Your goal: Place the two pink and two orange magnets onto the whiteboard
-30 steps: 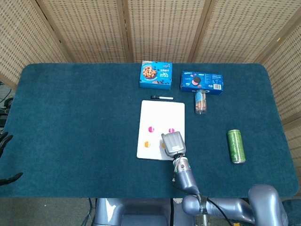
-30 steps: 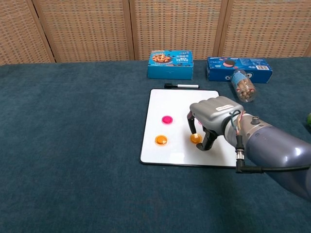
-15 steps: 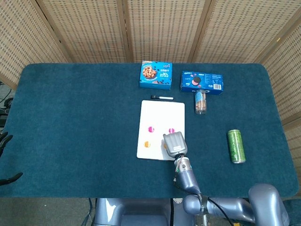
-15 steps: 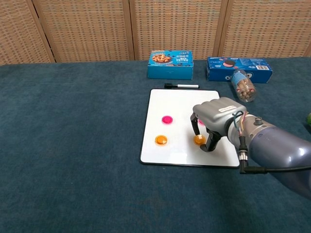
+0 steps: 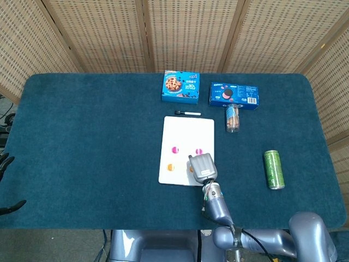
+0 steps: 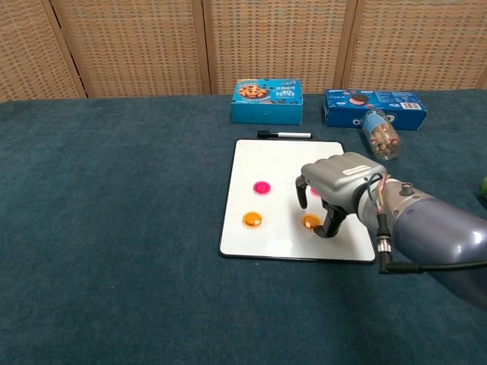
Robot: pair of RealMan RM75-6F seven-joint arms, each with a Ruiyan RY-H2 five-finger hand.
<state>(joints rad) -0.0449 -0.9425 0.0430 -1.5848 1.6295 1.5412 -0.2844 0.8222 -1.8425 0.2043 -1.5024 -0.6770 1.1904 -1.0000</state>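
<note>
The whiteboard [image 6: 278, 160] lies flat near the middle of the blue-covered counter [image 6: 114, 228], long side running away from the robot. Four round magnets sit on its near half. The left pink magnet [image 6: 262, 187] and the left orange magnet [image 6: 252, 220] lie fully exposed, one behind the other. The right orange magnet [image 6: 310, 220] lies beside the left orange one, directly under the right robot hand [image 6: 335, 186]. The right pink magnet [image 5: 199, 151] shows clearly in the head view; in the chest view only a sliver of it appears behind the fingers.

The right robot hand is over the board's near right portion, palm down, fingers [image 6: 330, 221] curled downward around the orange magnet. One dark fingertip stands on the board just beside the magnet; the magnet lies flat on the board and no grip on it is visible. The hand holds nothing.

The left robot hand [image 5: 5, 164] shows only as dark fingers at the far left edge of the head view; its state cannot be told.

Behind the board lies a black marker [image 6: 283, 134]. Farther back stand a blue cookie box [image 6: 266, 100] and a blue Oreo box [image 6: 371, 107], with a clear jar [image 6: 380, 134] on its side before the latter. A green can [image 5: 274, 169] lies to the right.
</note>
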